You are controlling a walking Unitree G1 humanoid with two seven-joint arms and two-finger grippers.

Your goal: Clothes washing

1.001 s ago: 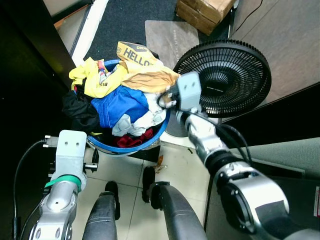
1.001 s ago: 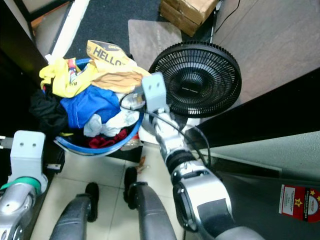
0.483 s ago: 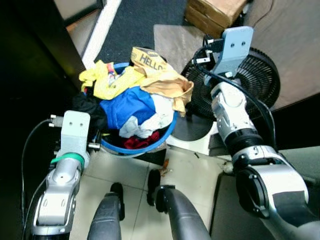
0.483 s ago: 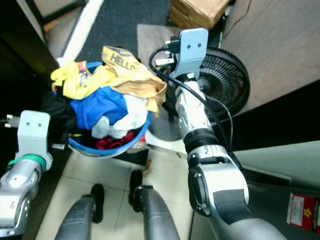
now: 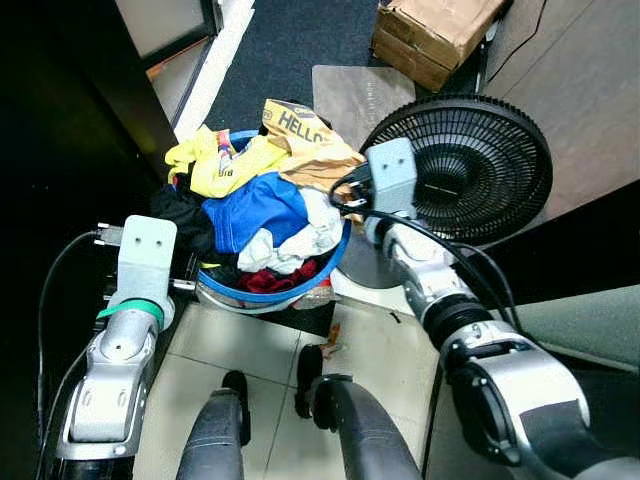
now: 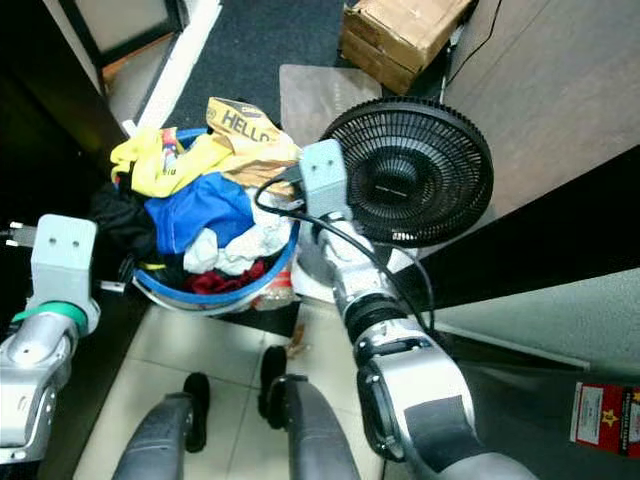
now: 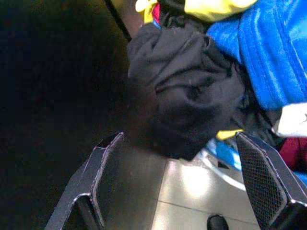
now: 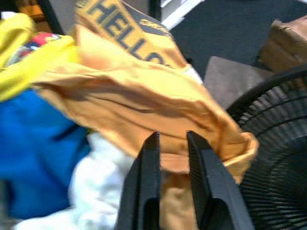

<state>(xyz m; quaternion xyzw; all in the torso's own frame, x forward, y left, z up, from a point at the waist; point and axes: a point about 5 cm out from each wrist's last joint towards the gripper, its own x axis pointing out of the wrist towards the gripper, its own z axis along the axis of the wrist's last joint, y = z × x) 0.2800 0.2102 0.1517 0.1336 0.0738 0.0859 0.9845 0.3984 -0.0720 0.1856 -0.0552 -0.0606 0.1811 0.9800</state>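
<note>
We see the orange HELLO garment (image 8: pixel 144 110) topping the blue laundry basket (image 5: pixel 335 255) on the floor. Our right tool (image 8: pixel 171 143), fingers nearly together and holding nothing, sits just before its drooping edge; the left tool (image 7: pixel 192 158) gapes beside the black cloth (image 7: pixel 187 91).

Silver arms (image 5: pixel 110 380) — black cables, green wrist band (image 5: pixel 130 311), black fingers (image 8: pixel 165 191).

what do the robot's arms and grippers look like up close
Both arms are silver metal with black joint sections. The left arm has a green band below a grey box-shaped wrist block; black cables loop along both. The right gripper and left gripper have long black fingers.
</note>
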